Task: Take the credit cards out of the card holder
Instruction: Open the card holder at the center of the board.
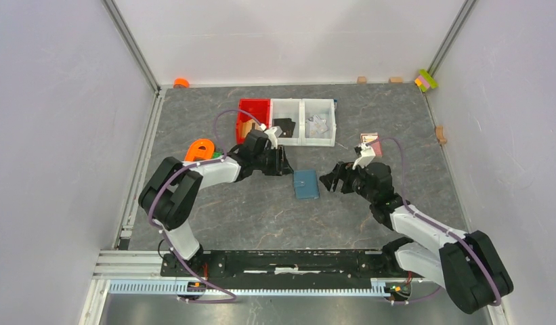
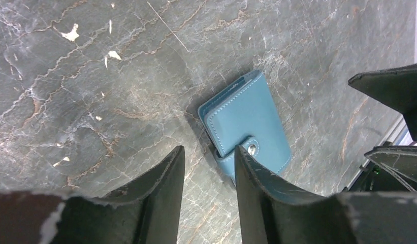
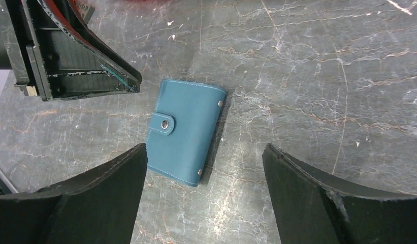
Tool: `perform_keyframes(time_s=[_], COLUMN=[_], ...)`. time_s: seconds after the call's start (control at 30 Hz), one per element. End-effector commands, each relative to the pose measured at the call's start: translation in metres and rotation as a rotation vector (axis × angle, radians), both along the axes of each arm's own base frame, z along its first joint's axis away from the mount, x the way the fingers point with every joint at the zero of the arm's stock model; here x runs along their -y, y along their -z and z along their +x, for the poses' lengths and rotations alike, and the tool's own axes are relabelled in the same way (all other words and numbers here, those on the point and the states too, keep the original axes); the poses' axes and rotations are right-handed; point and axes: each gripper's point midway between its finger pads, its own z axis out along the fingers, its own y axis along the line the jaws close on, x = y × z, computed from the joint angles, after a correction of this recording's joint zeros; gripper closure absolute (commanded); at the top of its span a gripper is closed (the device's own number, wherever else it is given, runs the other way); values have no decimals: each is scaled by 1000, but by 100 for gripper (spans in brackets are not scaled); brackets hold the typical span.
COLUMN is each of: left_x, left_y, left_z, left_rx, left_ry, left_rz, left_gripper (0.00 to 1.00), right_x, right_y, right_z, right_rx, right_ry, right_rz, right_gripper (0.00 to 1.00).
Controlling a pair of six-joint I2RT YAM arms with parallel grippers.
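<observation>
The steel-blue card holder lay flat on the grey surface, snapped shut and pale-stitched. The left end effector's fingers stood slightly apart, the right end effector's wide apart.

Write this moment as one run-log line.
card holder: closed, flat on table | left tool: open, beside it | right tool: open

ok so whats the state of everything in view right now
wallet: closed, strap snapped shut, lying flat on the table, not held
cards: none showing outside the wallet
left gripper: jaws partly apart, empty, tips beside the wallet
right gripper: jaws wide apart, empty, over the table by the wallet
red bin: upright, something inside
white bins: upright, an item in each
</observation>
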Motion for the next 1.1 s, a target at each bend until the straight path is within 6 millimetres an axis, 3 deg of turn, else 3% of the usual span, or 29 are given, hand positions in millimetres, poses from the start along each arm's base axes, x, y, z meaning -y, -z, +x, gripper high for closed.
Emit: perform_keyframes(time_s=[0.0, 0.1, 0.2, 0.5, 0.57, 0.67, 0.87, 1.07], left_x=[6, -1, -1, 31, 36, 39, 40, 44], left_y=[-16, -19, -21, 7, 13, 21, 29, 32], left_z=[6, 8, 6, -12, -14, -14, -13, -16], left_rx=[60, 78, 73, -14, -24, -41, -57, -80], left_ry=[31, 5, 2, 108, 122, 133, 140, 152], left_rz=[2, 22, 16, 40, 56, 68, 76, 55], left_gripper=[49, 41, 39, 41, 44, 54, 78, 93], right_x=[-18, -25, -31, -51, -57, -63, -72, -72], right_y=[-17, -6, 3, 30, 39, 52, 56, 49], right_z=[10, 11, 12, 7, 5, 2, -3, -4], right_rx=[42, -5, -44, -161, -200, -258, -291, -267], right_ry=[-74, -100, -127, -205, -221, -238, -261, -249], right_rz=[5, -19, -46, -69, -62, -52, 8, 37], right_gripper=[13, 17, 21, 34, 41, 46, 47, 64])
